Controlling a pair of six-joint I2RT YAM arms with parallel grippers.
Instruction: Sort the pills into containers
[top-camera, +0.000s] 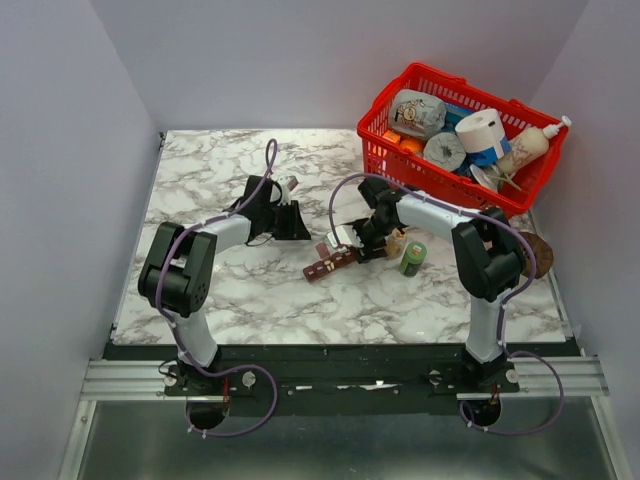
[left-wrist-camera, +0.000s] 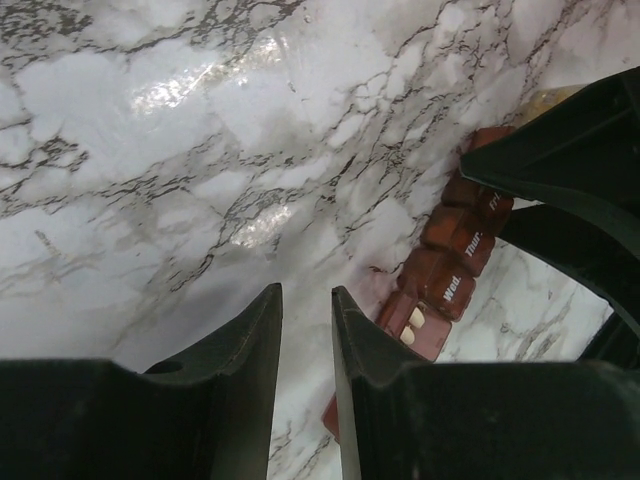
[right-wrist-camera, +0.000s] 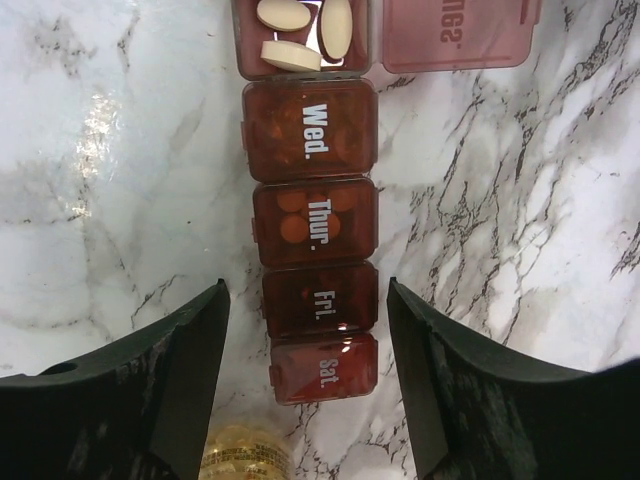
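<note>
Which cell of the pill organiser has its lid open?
The cell just beyond "Wed.", at the top of the right wrist view: its lid is flipped aside and pale pills lie inside. The Wed., Thur., Fri. and Sat. cells are closed.

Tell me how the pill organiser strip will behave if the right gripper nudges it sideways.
The pill organiser strip looks like thin rigid plastic, so it would probably move as one stiff piece. It lies flat on the glossy marble table, so it will likely slide or pivot, not tip. One cell stands open with loose pills, which a sharp push might spill.
</note>
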